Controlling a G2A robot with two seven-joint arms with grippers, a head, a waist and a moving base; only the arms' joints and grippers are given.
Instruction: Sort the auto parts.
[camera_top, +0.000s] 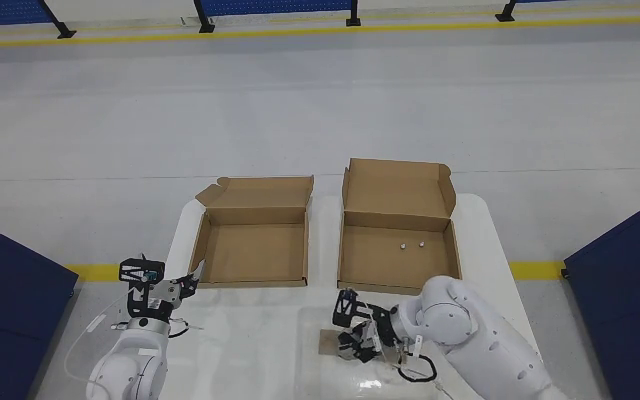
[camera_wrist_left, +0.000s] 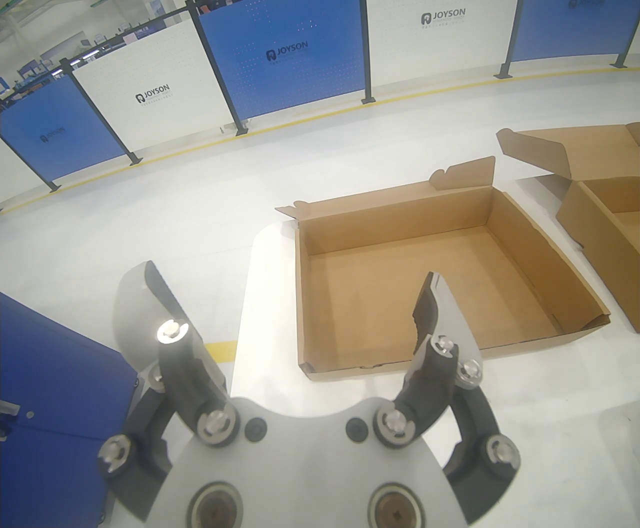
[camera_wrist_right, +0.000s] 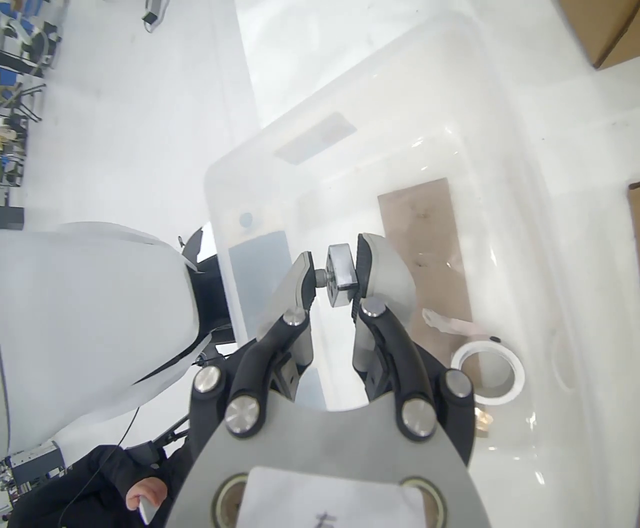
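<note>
right gripper (camera_wrist_right: 334, 270) pinching a small metal part (camera_wrist_right: 342, 280) between both fingers, held above the clear plastic bin (camera_wrist_right: 505, 165) at the table's (camera_top: 250, 320) robot-side edge; a white ring (camera_wrist_right: 492, 398) lies in the bin by a brown card (camera_wrist_right: 425, 240); left gripper (camera_wrist_left: 290, 277) fingers spread wide, holding nothing, near the left cardboard box (camera_wrist_left: 400, 280); right cardboard box (camera_top: 395, 265) holds two small pale parts (camera_top: 400, 243).

Arms: smooth white rounded shells are carried by the left arm (camera_top: 128, 372) and right arm (camera_top: 472, 335).
Grippers: black links, pale grey tips and ridged black pads are seen on the left gripper (camera_wrist_left: 291, 275) and right gripper (camera_wrist_right: 336, 256).
Screws (camera_wrist_left: 215, 422): round silver heads are set at each joint.
Cable (camera_top: 416, 376): thin, black, looped at the top view's lower right.
Label (camera_wrist_right: 330, 497): white, stuck on the right gripper's grey plate.
</note>
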